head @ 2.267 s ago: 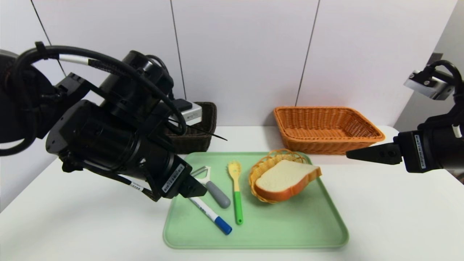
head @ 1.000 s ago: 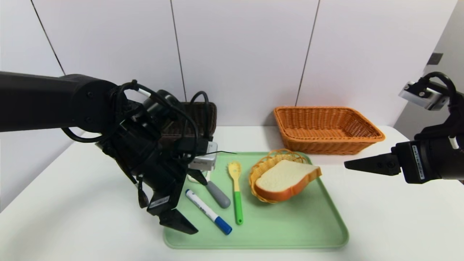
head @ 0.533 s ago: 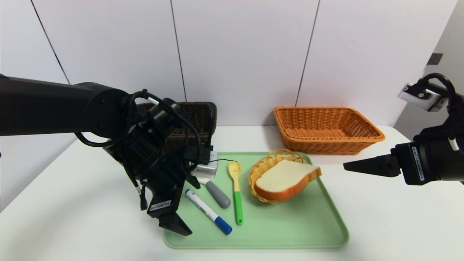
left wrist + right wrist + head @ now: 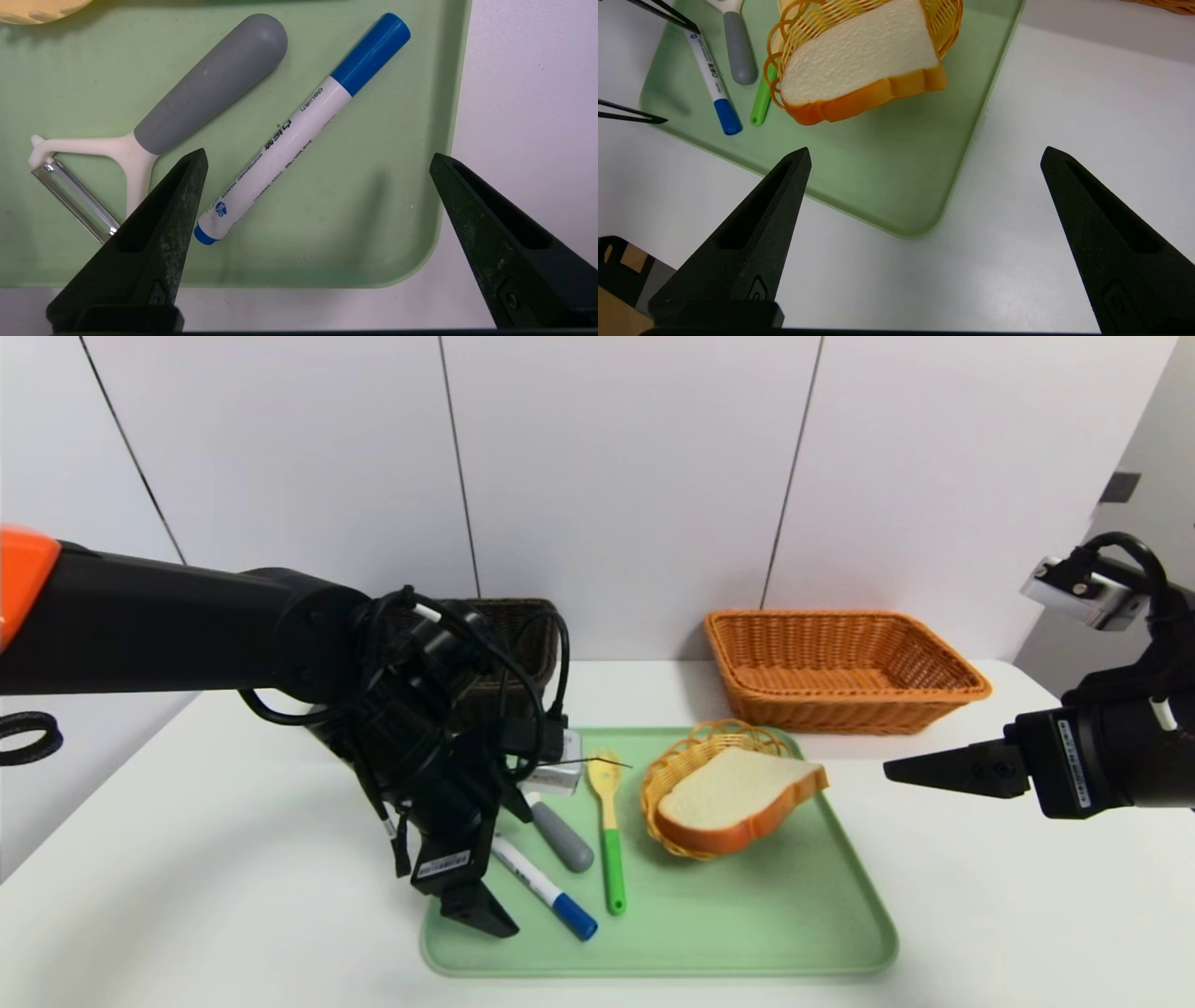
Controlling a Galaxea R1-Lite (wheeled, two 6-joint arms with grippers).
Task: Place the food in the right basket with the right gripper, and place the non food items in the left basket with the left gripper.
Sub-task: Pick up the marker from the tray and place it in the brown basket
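Over the near left corner of the green tray (image 4: 747, 933), I have the left gripper (image 4: 317, 158) pointing down with its jaws spread wide and holding nothing, the whiteboard marker (image 4: 299, 130) lying just below between them and the peeler (image 4: 205, 93) beside it. I judge this the approach for the first non-food pick: next I need to lower, straddle the marker's barrel and close, then carry it to the dark left basket (image 4: 509, 644). The right gripper (image 4: 924, 158) hangs open and empty off the tray's right side, with the bread slice (image 4: 738, 798) untouched in its small wicker dish (image 4: 695, 747).

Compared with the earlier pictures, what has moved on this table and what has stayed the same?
The left gripper swung down from in front of the camera to the near left corner of the pale green plastic tray; it hangs open beside the blue-capped white marker, holding nothing. The right gripper stayed open at the right. The grey-handled peeler, green-handled yellow fork and bread slice did not move.
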